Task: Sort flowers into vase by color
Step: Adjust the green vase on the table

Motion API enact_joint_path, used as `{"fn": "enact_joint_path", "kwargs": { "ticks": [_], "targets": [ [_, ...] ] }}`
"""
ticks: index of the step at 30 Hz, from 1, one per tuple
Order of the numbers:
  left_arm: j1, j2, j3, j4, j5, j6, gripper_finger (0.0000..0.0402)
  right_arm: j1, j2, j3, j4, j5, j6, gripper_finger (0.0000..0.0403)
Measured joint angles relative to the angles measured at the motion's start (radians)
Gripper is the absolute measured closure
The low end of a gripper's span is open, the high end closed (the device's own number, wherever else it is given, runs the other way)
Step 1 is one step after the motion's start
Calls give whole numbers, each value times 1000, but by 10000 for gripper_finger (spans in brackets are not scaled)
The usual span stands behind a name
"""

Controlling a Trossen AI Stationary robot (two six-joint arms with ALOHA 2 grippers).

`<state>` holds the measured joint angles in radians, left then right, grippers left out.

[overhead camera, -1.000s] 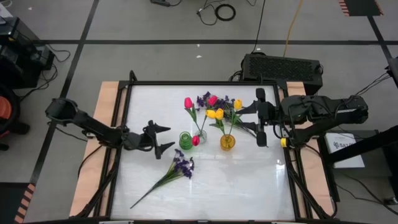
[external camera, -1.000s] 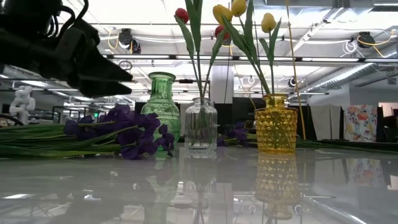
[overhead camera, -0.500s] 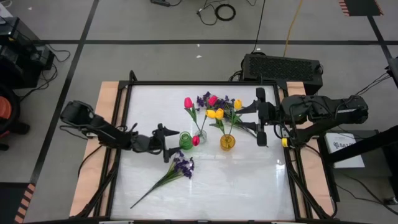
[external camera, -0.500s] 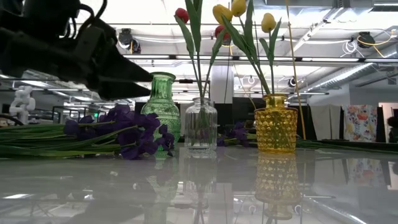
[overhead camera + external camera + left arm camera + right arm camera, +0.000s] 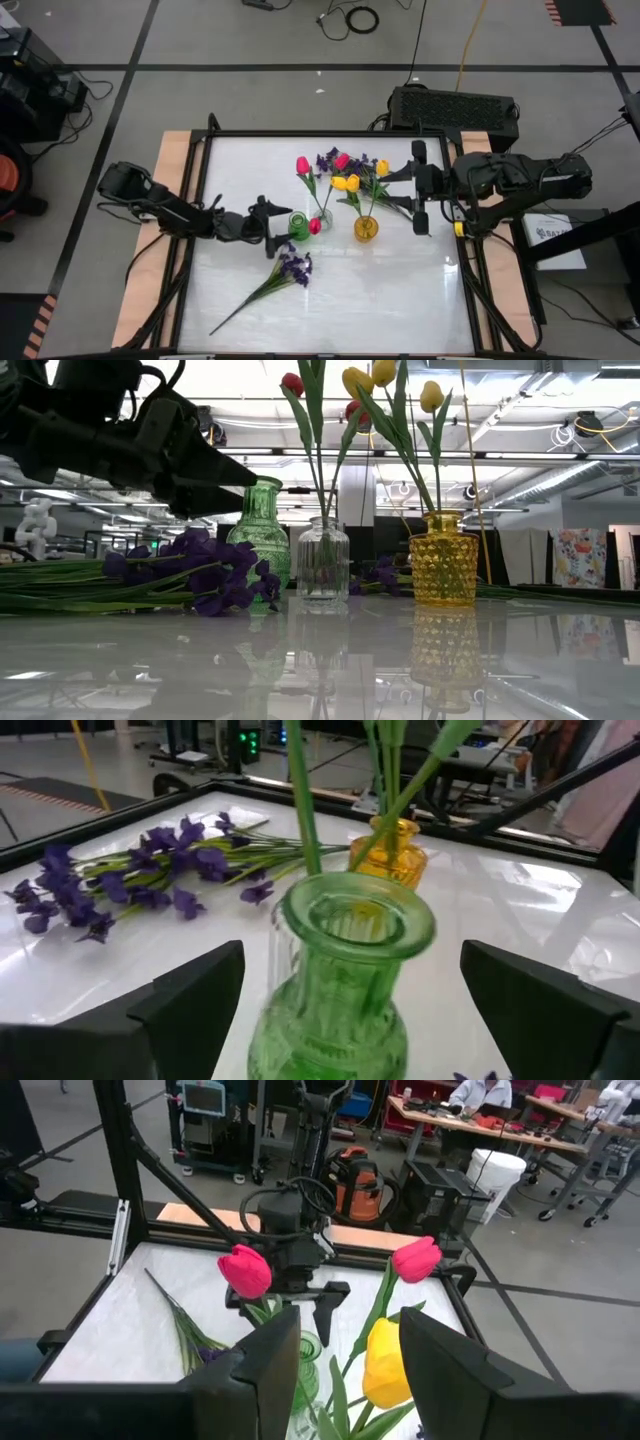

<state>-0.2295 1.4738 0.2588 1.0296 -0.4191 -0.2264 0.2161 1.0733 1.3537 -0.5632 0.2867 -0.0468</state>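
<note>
zero legible labels on green vase

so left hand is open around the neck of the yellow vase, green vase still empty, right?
Not quite: the vase is wrong. In the left wrist view the left hand is open with its fingers either side of the green vase, not the yellow vase, which stands farther off and holds stems. The green vase's mouth does look empty.
</note>
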Motion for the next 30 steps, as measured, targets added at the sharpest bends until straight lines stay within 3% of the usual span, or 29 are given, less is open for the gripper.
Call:
{"fn": "enact_joint_path", "kwargs": {
  "ticks": [22,30],
  "targets": [
    [32,148,37,117,-5,51,26,0,0,0,13,0,-9,239],
    [40,148,35,115,-5,61,87,0,0,0,12,0,-12,239]
  ]
}}
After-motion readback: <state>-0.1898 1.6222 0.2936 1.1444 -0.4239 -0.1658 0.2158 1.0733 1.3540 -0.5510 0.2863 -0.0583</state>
